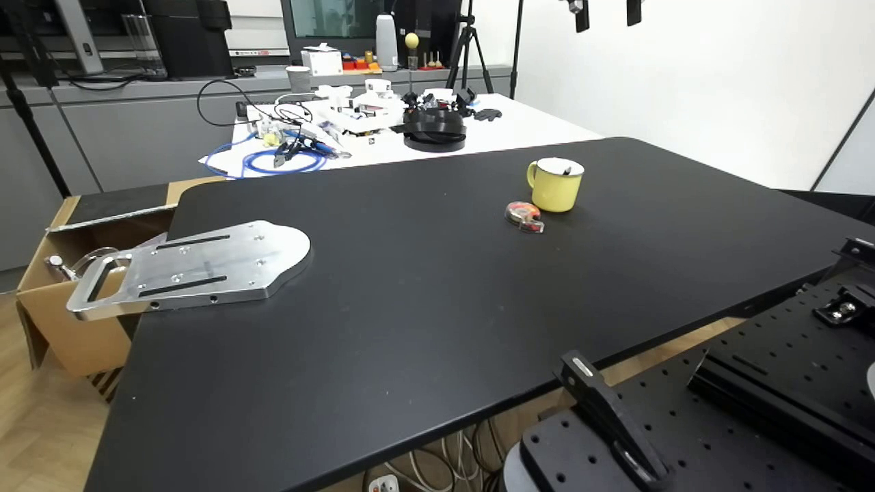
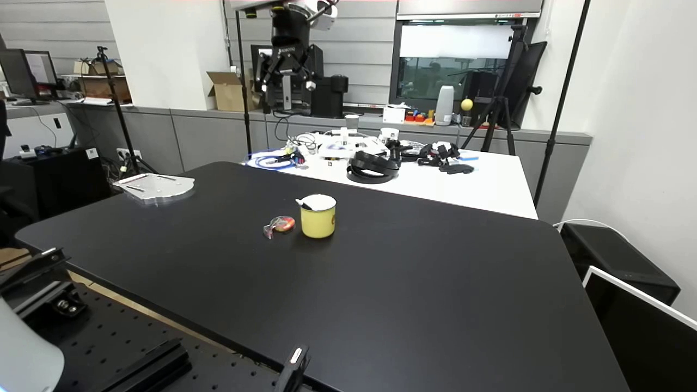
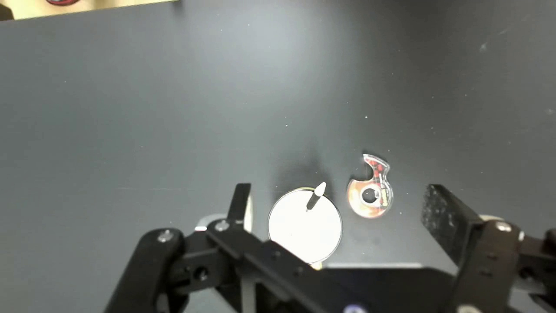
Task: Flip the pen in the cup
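Note:
The yellow cup [image 1: 555, 191] stands upright on the black table; it also shows in an exterior view [image 2: 318, 223] and in the wrist view [image 3: 302, 234], its white inside facing up. The pen [image 3: 317, 195] leans inside the cup, its whitish end sticking out over the rim and a dark section below it. The pen also shows in both exterior views [image 1: 567, 171] [image 2: 306, 205]. Its lower part is hidden or washed out. My gripper [image 3: 343, 208] is open and empty, high above the table, with the cup between its fingers in the wrist view. It also shows in both exterior views [image 2: 287, 86] [image 1: 608, 17].
A small clear tape dispenser with red parts [image 1: 525, 216] lies close beside the cup; it also shows in the wrist view [image 3: 371, 193]. A silver metal plate [image 1: 212, 263] overhangs the table's edge. A white side table [image 1: 533, 123] with clutter stands behind.

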You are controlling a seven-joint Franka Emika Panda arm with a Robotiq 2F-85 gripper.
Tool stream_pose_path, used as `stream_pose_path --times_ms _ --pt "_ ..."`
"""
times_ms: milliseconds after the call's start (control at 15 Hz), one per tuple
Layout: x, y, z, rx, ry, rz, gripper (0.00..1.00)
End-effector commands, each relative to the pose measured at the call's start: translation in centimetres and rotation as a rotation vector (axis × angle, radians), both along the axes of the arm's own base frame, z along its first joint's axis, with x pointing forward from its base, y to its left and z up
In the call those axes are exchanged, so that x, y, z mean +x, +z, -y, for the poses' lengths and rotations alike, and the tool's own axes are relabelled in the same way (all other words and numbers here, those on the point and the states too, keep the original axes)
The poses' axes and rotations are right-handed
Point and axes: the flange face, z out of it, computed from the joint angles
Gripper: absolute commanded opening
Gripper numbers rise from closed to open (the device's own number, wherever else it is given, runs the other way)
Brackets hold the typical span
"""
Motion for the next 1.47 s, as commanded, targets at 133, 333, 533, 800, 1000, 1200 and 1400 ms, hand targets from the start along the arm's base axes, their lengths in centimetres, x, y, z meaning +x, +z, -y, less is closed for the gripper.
stream_pose_path --times_ms 133,333,533,800,1000,1200,1400 --pt "6.7 -5.6 0.4 -0.092 -0.245 -0.09 1.0" --pt "8.1 -9.0 0.6 -0.123 -0.356 -0.159 1.0" --pt "8.3 -12.2 1.7 -0.124 -0.442 -0.252 1.0" --pt "8.1 -15.2 3.4 -0.079 -0.487 -0.314 1.0" --pt "7.3 -17.4 4.9 -0.043 -0.512 -0.351 1.0" --pt "6.6 -19.5 6.1 0.015 -0.509 -0.358 1.0" --pt "6.2 -21.1 6.9 0.054 -0.516 -0.353 1.0"
